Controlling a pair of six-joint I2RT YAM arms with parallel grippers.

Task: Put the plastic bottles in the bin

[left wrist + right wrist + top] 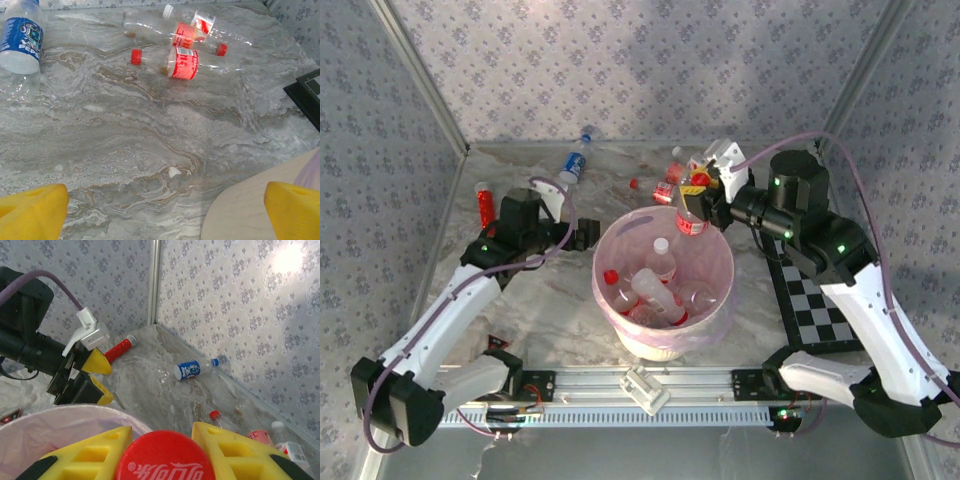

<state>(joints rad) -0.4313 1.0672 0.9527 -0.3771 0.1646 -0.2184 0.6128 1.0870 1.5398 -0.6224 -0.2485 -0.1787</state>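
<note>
Top external: right claw (697,203) clamps a red-capped bottle (690,224) over the bin (665,348) rim; left claw (582,236) gapes wide.

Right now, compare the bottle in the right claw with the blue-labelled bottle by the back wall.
The held bottle, clamped in the right claw, has a red label and cap; the blue-labelled bottle has a blue cap. The held bottle hangs at the bin's far rim; the blue-labelled bottle lies loose on the table. Both are small clear plastic, not yet binned.
</note>
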